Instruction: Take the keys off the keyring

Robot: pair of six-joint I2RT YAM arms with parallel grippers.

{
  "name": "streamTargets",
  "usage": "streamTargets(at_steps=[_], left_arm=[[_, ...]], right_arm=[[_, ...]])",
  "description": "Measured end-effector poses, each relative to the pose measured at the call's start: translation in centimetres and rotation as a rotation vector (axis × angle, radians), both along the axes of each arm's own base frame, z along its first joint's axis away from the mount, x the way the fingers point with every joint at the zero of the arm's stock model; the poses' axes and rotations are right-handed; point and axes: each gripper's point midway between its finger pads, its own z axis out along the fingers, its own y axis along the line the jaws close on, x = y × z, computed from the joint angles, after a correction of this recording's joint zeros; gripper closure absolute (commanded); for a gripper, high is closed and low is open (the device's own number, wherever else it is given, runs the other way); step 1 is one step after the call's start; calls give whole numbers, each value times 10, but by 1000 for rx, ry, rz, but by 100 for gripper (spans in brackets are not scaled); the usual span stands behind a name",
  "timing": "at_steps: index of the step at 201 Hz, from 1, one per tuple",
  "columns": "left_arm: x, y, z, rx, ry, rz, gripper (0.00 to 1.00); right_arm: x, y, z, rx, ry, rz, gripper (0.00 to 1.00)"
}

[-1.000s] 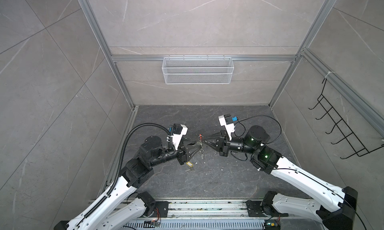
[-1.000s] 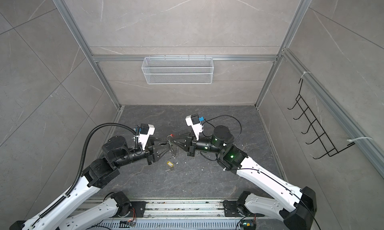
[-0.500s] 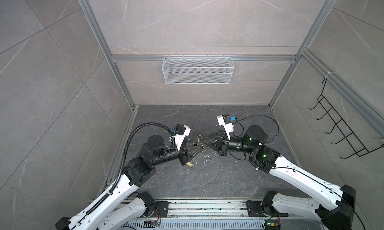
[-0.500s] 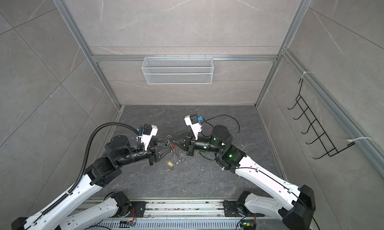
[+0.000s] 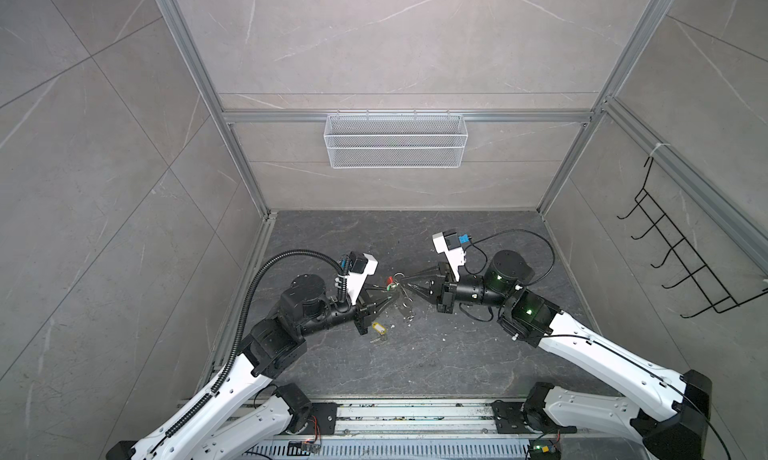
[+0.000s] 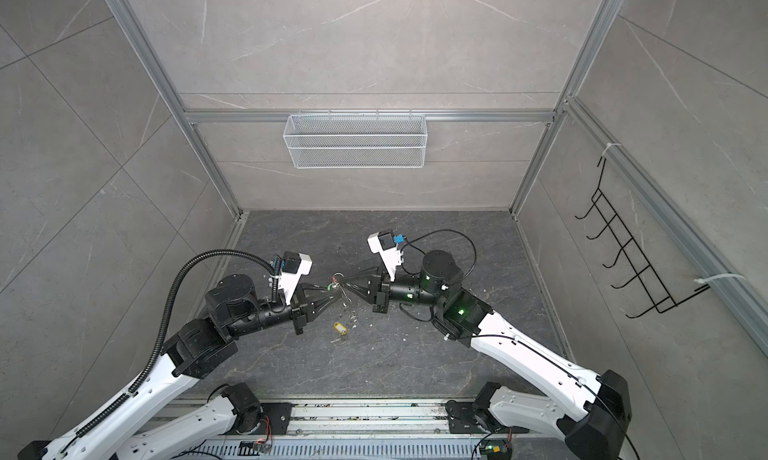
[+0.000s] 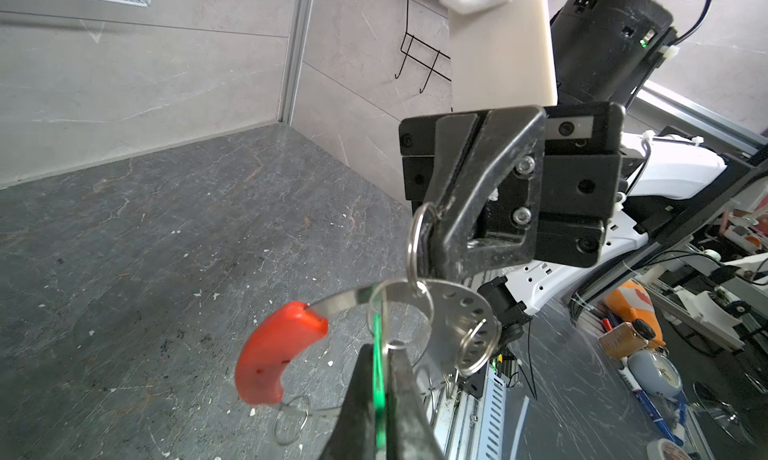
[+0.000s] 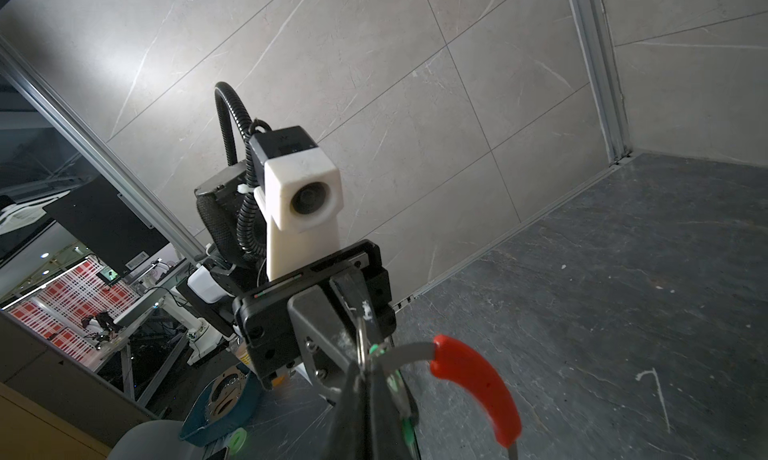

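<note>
Left arm (image 5: 291,312): reached low toward the middle, with the forearm nearly level.
Right arm (image 5: 582,346): mirrored it, gripper tip to gripper tip.
Left gripper (image 5: 392,296): clenched on the green tag (image 7: 377,379).
Right gripper (image 5: 406,282): clamped on a silver split ring (image 7: 414,238).
Keyring (image 7: 274,350): hung between both tips, above the floor (image 5: 415,362).
Yellow-tagged key (image 5: 377,327): lay on the floor near the Left gripper.
</note>
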Motion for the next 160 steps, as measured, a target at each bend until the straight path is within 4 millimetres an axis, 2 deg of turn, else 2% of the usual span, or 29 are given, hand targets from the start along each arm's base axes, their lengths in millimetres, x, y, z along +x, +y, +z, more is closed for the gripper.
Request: streamTargets(at_steps=[69,160], left_arm=[[-3,15,4,31,9,59,100],[-7,20,0,74,35,72,100]], right_arm=[[-4,1,-8,-45,-7,13,100],[-10,1,-16,-92,-18,33,100]])
